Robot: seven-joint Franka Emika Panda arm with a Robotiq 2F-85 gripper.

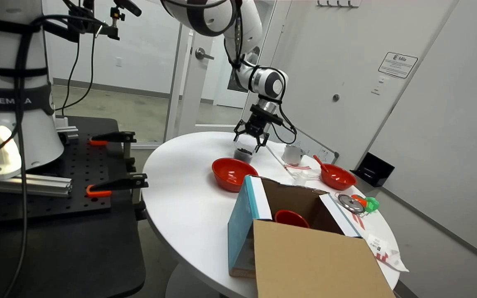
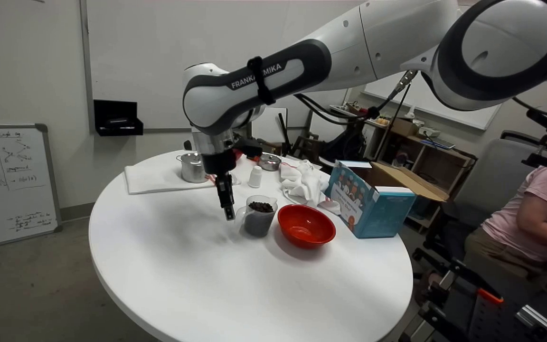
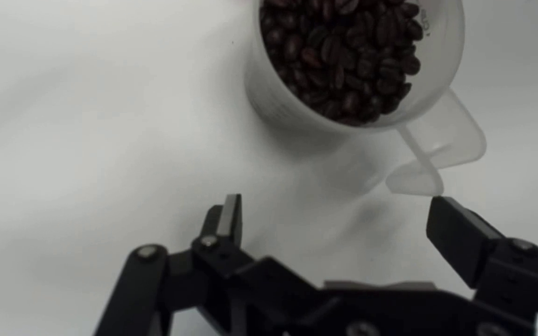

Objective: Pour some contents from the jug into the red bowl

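The gripper (image 3: pixel 336 219) is spread wide, gripping nothing; in an exterior view the jug (image 2: pixel 258 225) of coffee beans (image 2: pixel 260 207) has the red bowl (image 2: pixel 306 227) at its three o'clock. To grasp well, probably shift toward two o'clock in the wrist view, centring the handle (image 3: pixel 423 172) between the jaws, then close gently and lift level

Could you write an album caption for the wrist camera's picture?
The robot's open gripper, holding nothing, beside a translucent jug of coffee beans on a white tabletop.
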